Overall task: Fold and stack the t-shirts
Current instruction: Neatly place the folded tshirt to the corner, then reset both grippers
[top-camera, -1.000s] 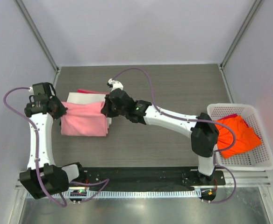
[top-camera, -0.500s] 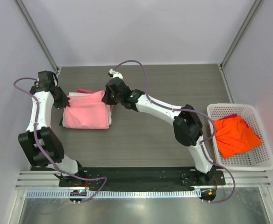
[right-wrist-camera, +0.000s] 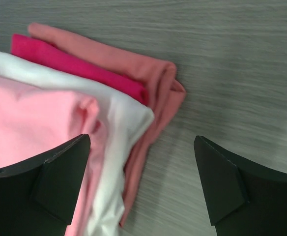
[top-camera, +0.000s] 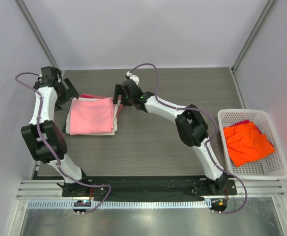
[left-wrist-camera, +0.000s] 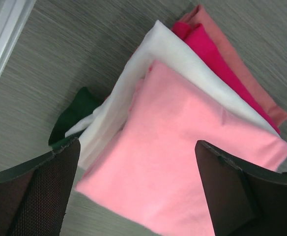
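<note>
A folded light pink t-shirt [top-camera: 89, 115] lies on top of a stack at the table's left. Under it show a cream-white t-shirt [left-wrist-camera: 168, 54], a magenta-red one [left-wrist-camera: 217, 64] and a salmon one [left-wrist-camera: 234, 56]. My left gripper [top-camera: 68, 93] stands open just beyond the stack's far left corner, and the pink shirt [left-wrist-camera: 183, 147] shows below its spread fingers, left gripper [left-wrist-camera: 137, 142]. My right gripper [top-camera: 118, 96] is open at the stack's far right corner, over the layered edges [right-wrist-camera: 119, 147], right gripper [right-wrist-camera: 141, 137]. A bright orange t-shirt [top-camera: 246, 142] lies crumpled in the basket.
The white mesh basket [top-camera: 254, 112] sits at the table's right edge. A dark green cloth [left-wrist-camera: 72, 115] pokes out from under the stack on its left side. Metal frame posts rise at the back corners, close to the left arm.
Both grippers opened and let go of the pink t-shirt, then drew back toward the far side. The shirt now lies flat on the stack.
</note>
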Motion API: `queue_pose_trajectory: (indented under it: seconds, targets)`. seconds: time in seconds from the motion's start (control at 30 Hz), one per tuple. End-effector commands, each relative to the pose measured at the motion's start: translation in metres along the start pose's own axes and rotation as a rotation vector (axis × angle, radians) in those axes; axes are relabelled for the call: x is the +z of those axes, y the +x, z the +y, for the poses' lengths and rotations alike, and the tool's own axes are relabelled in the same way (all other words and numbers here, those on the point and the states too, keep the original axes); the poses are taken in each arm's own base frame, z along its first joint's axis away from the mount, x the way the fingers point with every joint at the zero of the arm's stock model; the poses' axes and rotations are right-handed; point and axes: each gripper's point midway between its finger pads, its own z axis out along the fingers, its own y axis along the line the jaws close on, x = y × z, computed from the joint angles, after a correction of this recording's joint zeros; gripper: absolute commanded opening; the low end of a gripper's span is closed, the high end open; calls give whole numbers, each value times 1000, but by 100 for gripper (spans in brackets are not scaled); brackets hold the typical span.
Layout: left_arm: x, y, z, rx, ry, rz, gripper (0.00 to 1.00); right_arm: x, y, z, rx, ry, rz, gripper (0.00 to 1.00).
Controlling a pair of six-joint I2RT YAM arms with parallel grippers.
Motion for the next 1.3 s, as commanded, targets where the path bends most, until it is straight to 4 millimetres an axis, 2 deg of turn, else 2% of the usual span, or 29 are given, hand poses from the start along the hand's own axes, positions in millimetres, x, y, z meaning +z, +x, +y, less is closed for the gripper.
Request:
queue_pose_trajectory:
  seconds: [0.0,0.1,0.13,0.23,0.27,0.3,0.33,0.37,0.4,0.43,0.47,0.5,0.53,0.57,0.6,0.63,0.67,0.7,0.73,0.77,0.8,0.83,0.87,0.9,0.97,1.03,1.1,1.13,1.27]
  targets:
    - [-66,-24,-10,-7,41,-198,100,-56,-52,27,-27,-66,-152,92]
    - [-101,-16,-26,11,100,-250,100,-92,-67,27,-44,-84,-190,91]
    - [-108,-14,-31,12,116,-261,99,-95,-55,13,-61,-68,-160,90]
    - [-125,7,-58,1,260,-241,99,-122,-54,-14,-49,-52,-148,84]
    - [-133,21,-80,-25,388,-186,98,-130,-54,-20,-43,-49,-150,83]
    - [-130,31,-91,-41,456,-175,97,-145,-50,-32,-39,-38,-147,80]
    - [-133,39,-103,-50,521,-156,96,-153,-55,-45,-28,-19,-161,78]
    - [-138,54,-123,-38,595,-123,95,-162,-55,-52,-25,-11,-167,77]
    - [-138,56,-135,-40,625,-141,94,-180,-53,-63,-19,-5,-177,76]
    - [-135,69,-145,-7,625,-126,94,-188,-52,-70,-22,3,-180,76]
    - [-135,82,-162,48,612,-134,94,-195,-53,-85,-18,37,-180,76]
    - [-132,90,-172,100,611,-127,94,-201,-45,-98,-21,58,-166,75]
    - [-136,93,-185,134,629,-124,93,-217,-50,-101,-21,54,-184,74]
    - [-123,112,-202,185,624,-63,93,-225,-50,-120,-10,110,-178,73]
    - [-116,121,-207,218,609,-40,91,-231,-44,-135,-15,153,-171,72]
    - [-112,126,-215,246,603,-30,89,-246,-51,-142,-5,174,-201,72]
    - [-100,142,-229,297,587,5,88,-255,-47,-157,-2,222,-193,70]
    - [-95,148,-233,322,567,15,88,-263,-47,-181,14,307,-215,67]
    - [-83,151,-234,347,523,7,86,-272,-49,-191,25,340,-234,66]
    - [-82,157,-244,374,523,10,86,-287,-51,-198,30,362,-262,65]
    - [-63,168,-245,395,480,46,85,-293,-48,-207,33,386,-269,64]
    - [-57,173,-247,409,468,58,85,-300,-50,-215,25,406,-277,64]
    - [-53,179,-251,420,465,65,84,-311,-51,-216,19,407,-290,64]
    - [-42,185,-254,430,452,79,84,-315,-47,-220,11,420,-285,64]
    - [-36,196,-260,451,456,89,86,-324,-44,-224,-15,439,-281,65]
    - [-21,199,-259,457,427,66,88,-334,-42,-228,-19,453,-300,74]
    - [-14,202,-263,463,433,56,91,-341,-35,-233,-19,467,-304,78]
    - [-3,209,-260,472,417,75,91,-343,-34,-235,-17,471,-312,81]
    - [13,224,-256,494,394,115,90,-347,-25,-237,11,459,-321,88]
